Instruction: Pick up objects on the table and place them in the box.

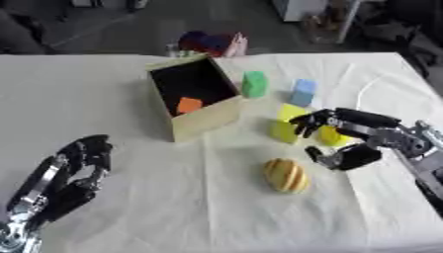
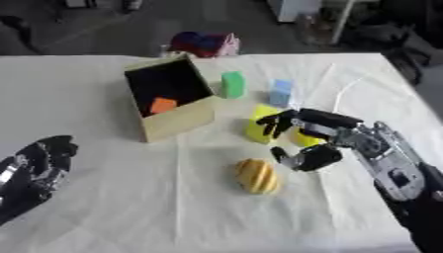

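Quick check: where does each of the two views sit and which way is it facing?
Left eye view: in the head, looking down at the table; the left hand rests low left, and the right hand is by the yellow blocks.
Right eye view: beside it, same downward aim; the scene sits further left, cropping the left hand.
Shared: the box holding an orange piece, the green block, the blue block and the striped yellow object.

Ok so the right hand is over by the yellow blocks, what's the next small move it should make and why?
Probably move the right hand towards the striped yellow object and close its fingers round it. The hand looks open, its fingers spread by the yellow blocks and the thumb hanging below, holding nothing. The wooden box holds only an orange block so far.
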Tool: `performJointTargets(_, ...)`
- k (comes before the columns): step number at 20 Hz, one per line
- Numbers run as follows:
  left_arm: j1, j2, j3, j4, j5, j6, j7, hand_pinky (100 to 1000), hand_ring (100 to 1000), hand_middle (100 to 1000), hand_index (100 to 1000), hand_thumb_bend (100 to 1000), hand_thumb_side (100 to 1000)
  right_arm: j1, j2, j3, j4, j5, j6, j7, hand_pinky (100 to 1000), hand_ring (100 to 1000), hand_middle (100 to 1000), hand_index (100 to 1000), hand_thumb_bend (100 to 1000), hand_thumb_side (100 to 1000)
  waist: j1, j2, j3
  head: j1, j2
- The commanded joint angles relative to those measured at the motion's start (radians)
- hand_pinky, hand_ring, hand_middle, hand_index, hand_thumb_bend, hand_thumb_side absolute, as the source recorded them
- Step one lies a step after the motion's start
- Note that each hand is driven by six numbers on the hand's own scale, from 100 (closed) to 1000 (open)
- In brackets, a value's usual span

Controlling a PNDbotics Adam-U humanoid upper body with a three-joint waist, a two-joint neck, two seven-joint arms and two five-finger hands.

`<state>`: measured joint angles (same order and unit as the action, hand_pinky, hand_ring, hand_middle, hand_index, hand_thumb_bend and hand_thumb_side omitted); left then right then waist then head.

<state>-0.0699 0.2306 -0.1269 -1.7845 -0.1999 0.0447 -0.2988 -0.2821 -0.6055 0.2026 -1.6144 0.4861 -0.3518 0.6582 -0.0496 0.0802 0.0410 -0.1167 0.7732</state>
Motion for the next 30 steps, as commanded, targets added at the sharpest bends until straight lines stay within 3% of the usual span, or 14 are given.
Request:
performJointTargets(1, -0.004, 0.020, -0.001, -0.013, 0.001, -0.001, -0.004, 830, 809, 729, 873, 100, 453, -0.019, -0.036, 0.004, -0.026, 0.079, -0.035, 0.023, 837, 794, 790, 931, 100, 295, -0.010, -0.014, 0.001, -0.002, -0.003)
performJointTargets(9, -0.004, 0.020, -0.002, -0.013, 0.001, 0.000, -0.005, 830, 809, 727, 873, 100, 454, -0.039, -0.016, 0.051, -0.053, 0.257, -0.118, 0.045, 874, 838, 797, 914, 100, 239, -0.010, -0.013, 0.004, -0.010, -0.003)
performJointTargets(14, -0.003, 0.020, -0.003, -0.013, 0.001, 0.001, -0.005, 829, 809, 727, 873, 100, 455, -0.042, -0.003, 0.074, -0.037, 0.374, -0.166, -0.018, 888, 824, 763, 904, 100, 143, -0.012, -0.012, 0.006, -0.014, -0.003)
performJointTargets(17, -0.003, 0.019, -0.004, -0.014, 0.001, 0.001, -0.006, 830, 809, 727, 873, 100, 456, -0.040, 0.004, 0.082, -0.018, 0.445, -0.186, -0.124, 875, 775, 696, 869, 118, 126, -0.013, -0.012, 0.007, -0.017, -0.003)
performJointTargets(18, -0.002, 0.019, -0.004, -0.014, 0.001, 0.002, -0.006, 830, 809, 727, 873, 100, 457, -0.037, 0.007, 0.085, -0.007, 0.467, -0.189, -0.176, 859, 729, 637, 835, 136, 116, -0.014, -0.012, 0.007, -0.017, -0.003)
performJointTargets(22, -0.002, 0.019, -0.006, -0.014, 0.002, 0.002, -0.008, 830, 810, 728, 873, 100, 458, -0.029, 0.020, 0.101, 0.059, 0.562, -0.194, -0.429, 849, 665, 578, 794, 177, 100, -0.015, -0.011, 0.007, -0.019, -0.003)
performJointTargets(26, -0.002, 0.019, -0.006, -0.014, 0.002, 0.002, -0.008, 830, 810, 728, 873, 100, 457, -0.023, 0.030, 0.118, 0.119, 0.651, -0.196, -0.589, 850, 684, 592, 808, 146, 100, -0.016, -0.010, 0.007, -0.021, -0.003)
performJointTargets(30, -0.003, 0.019, -0.005, -0.015, 0.002, 0.002, -0.009, 830, 810, 728, 873, 100, 456, -0.015, 0.025, 0.125, 0.152, 0.675, -0.214, -0.625, 860, 782, 699, 894, 100, 100, -0.016, -0.011, 0.009, -0.022, -0.003)
